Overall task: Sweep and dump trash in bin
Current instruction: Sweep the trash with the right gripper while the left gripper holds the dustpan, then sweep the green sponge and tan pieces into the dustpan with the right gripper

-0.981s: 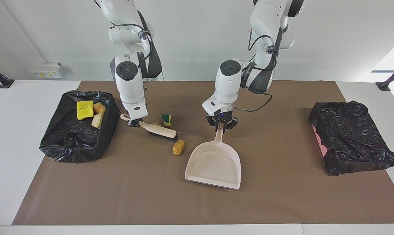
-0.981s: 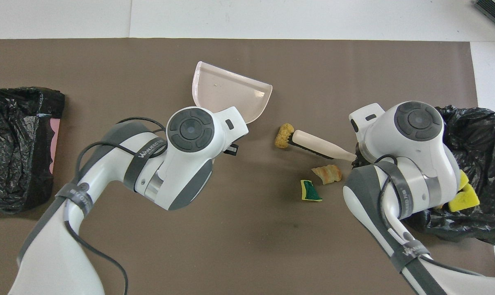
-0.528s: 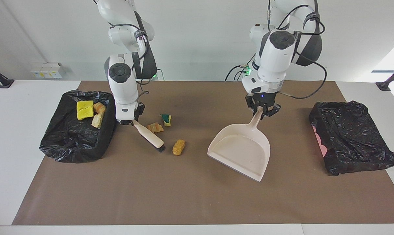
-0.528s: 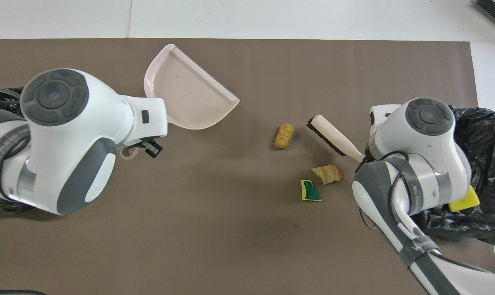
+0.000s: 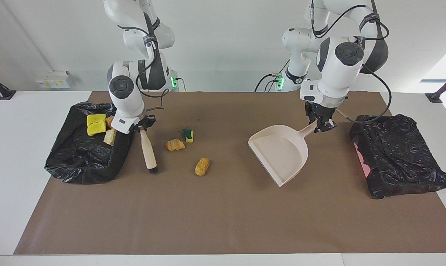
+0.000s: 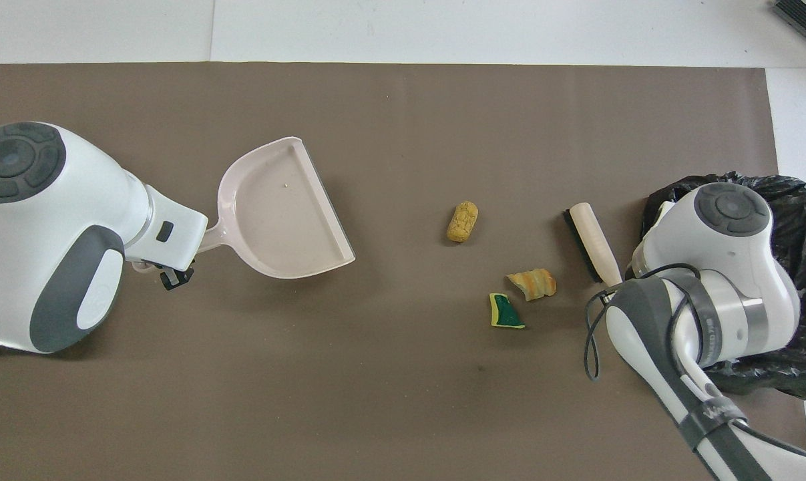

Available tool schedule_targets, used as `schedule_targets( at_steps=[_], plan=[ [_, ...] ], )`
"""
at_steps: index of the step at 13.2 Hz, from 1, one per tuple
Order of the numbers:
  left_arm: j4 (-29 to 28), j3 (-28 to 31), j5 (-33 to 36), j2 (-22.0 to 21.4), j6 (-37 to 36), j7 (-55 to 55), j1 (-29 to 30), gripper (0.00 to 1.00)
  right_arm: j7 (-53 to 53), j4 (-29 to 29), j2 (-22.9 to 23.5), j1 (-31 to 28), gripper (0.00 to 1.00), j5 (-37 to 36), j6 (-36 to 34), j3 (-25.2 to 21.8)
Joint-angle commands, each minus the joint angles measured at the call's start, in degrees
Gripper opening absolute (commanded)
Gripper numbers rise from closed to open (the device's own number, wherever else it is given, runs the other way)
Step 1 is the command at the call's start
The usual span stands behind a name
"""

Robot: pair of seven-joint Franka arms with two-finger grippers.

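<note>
In the facing view we see the right gripper (image 5: 141,126) pinching the handle end of the brush (image 5: 148,151), beside the black-lined bin (image 5: 83,167) at the right arm's end of the table. The brush slants down from the fingers, its bristle end low over the brown mat (image 5: 223,218); we cannot tell whether it touches. In that bin lie two yellow sponge chunks (image 5: 96,124), an orange-brown lump (image 5: 109,120) and a pale beige lump (image 5: 110,136). Three scraps remain on the mat: a striped bread-like lump (image 5: 175,144), a green-backed sponge piece (image 5: 188,135) just beside it and nearer to the robots, and a golden-brown lump (image 5: 202,166) farther from the robots. The left gripper (image 5: 322,125) is clamped on the handle of the beige dustpan (image 5: 280,153), near the second black-lined bin (image 5: 398,157) at the left arm's end. The pan holds no scrap and tilts, its open lip turned toward the scraps.

In the overhead view we see the dustpan (image 6: 279,207) well apart from the three scraps; the left arm's wrist hides only part of the gripper. The golden-brown lump (image 6: 462,222) lies between the pan and the brush (image 6: 593,242). The striped lump (image 6: 532,283) and the green-backed piece (image 6: 505,312) lie close together, nearer to the robots. The right arm covers much of the first bin (image 6: 800,220).
</note>
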Motion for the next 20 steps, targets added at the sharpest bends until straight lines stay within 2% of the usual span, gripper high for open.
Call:
schedule_targets(
  at_steps=[1, 4, 7, 9, 11, 13, 17, 20],
  plan=[
    [-6.4, -0.9, 0.3, -3.3, 4.3, 1.6, -0.8, 0.0, 8.3, -7.0, -6.1, 0.5, 0.0, 0.1, -0.6, 0.5],
    [-9.9, -0.9, 0.2, 0.3, 14.5, 0.7, -5.4, 0.0, 17.1, -11.7, -9.6, 4.4, 0.0, 2.1, -0.2, 0.5],
    [-11.2, -0.9, -0.4, -0.1, 14.7, 0.8, -5.7, 0.0, 25.1, -14.7, -12.0, 7.5, 0.0, 5.6, 0.0, 0.5],
    [-12.3, -0.8, -4.3, 0.0, 14.9, 0.8, -5.7, 0.0, 31.0, -15.2, -12.3, 10.2, 0.0, 8.7, 0.1, 0.5],
    [-12.6, -0.8, -4.4, 0.0, 14.9, 1.4, -5.1, 0.0, 38.7, -14.6, -8.9, 14.4, 0.0, 8.8, 4.4, 0.5],
    [-14.4, -0.8, -4.5, 0.1, 15.1, 1.4, -5.5, 0.0, 41.8, -12.4, -5.2, 15.6, 0.0, 10.9, 6.5, 0.8],
    [-14.6, -0.8, -4.5, 0.2, 15.8, 1.3, -5.3, 0.0, 49.0, -3.7, 2.2, 22.3, 0.0, 14.0, 6.7, 0.9],
    [-14.6, -0.8, -4.5, 0.2, 15.8, 1.1, -5.1, 0.0, 49.8, 4.3, 8.2, 24.8, 0.0, 18.7, 6.7, 0.9]
  ],
)
